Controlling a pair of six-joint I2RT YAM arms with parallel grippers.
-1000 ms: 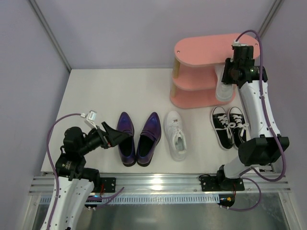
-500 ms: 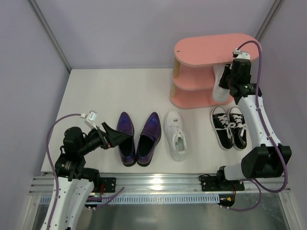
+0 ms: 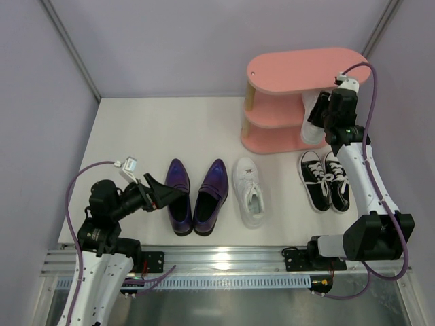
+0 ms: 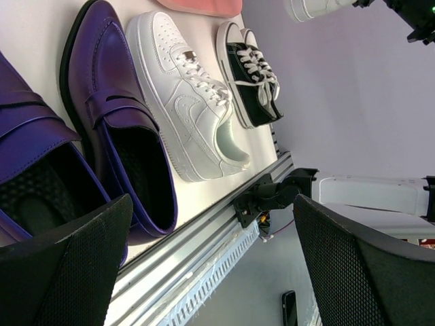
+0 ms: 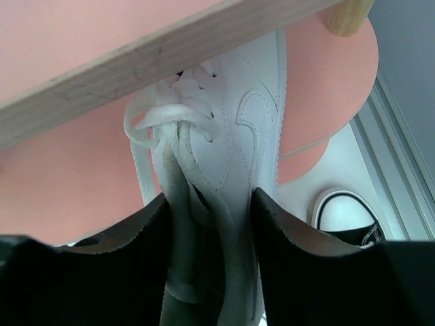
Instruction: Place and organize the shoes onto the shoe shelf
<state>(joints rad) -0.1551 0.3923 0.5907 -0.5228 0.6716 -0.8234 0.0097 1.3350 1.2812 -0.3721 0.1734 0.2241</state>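
The pink three-tier shoe shelf (image 3: 292, 71) is standing at the far right. One white sneaker (image 5: 251, 129) is lying on a board below the top, at the right end. The second white sneaker (image 3: 249, 191) is sitting mid-table, with the glossy purple loafers (image 3: 179, 195) lying to its left and the black canvas sneakers (image 3: 314, 178) to its right.

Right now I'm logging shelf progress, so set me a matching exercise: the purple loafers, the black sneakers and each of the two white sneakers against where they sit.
Things:
1. purple loafers
2. black sneakers
3. loose white sneaker
4. other white sneaker

Places:
A. on the pink shelf, under its top board, flanked by the right hand
B. on the table, leftmost
C. on the table, between the two other pairs
D. on the table, in front of the shelf's right end

Pairs: 1-B, 2-D, 3-C, 4-A.
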